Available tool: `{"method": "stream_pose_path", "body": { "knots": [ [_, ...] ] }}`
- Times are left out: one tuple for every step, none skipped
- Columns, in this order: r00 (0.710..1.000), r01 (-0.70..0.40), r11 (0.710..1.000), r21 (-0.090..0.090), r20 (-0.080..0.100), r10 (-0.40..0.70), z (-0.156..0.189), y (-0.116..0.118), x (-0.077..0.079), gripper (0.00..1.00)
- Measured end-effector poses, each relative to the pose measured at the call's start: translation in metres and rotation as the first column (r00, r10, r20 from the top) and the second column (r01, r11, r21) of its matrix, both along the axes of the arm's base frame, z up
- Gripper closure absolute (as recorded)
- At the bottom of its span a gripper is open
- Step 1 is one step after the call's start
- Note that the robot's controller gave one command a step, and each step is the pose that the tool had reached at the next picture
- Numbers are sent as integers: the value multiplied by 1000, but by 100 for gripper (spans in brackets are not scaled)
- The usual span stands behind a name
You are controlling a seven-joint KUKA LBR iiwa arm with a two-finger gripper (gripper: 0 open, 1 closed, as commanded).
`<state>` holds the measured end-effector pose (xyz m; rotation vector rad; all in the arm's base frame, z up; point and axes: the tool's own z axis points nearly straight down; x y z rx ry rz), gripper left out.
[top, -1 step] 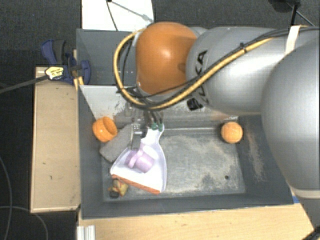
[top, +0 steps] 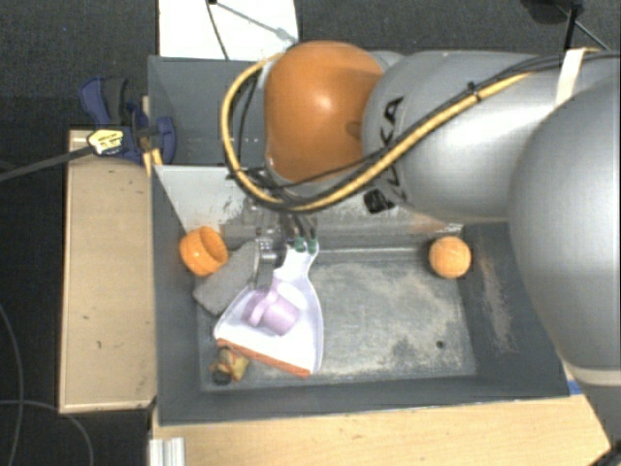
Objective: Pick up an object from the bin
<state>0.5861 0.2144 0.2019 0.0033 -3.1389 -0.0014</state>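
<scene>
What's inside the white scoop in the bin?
A small lilac plastic cup lies inside the white plastic scoop. An orange edge runs along the scoop's lower rim. It belongs to the scoop itself.

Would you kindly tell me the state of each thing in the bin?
white scoop: lying flat, holding the lilac cup.
lilac cup: on its side.
gripper: down over the white scoop's narrow end.
orange ball: loose, alone at the right.
orange cup: resting by the left wall.
grey block: flat, beside the scoop.
</scene>
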Motion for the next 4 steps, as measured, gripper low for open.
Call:
{"method": "stream_pose_path", "body": {
  "knots": [
    [990,-139,990,0,7,139,-3,-10,-20,0],
    [977,-211,977,0,7,211,-29,-14,-26,0],
    [998,-68,998,1,5,68,-57,-41,-35,0],
    [959,-284,959,-1,7,284,-83,-54,-39,0]
  ]
}}
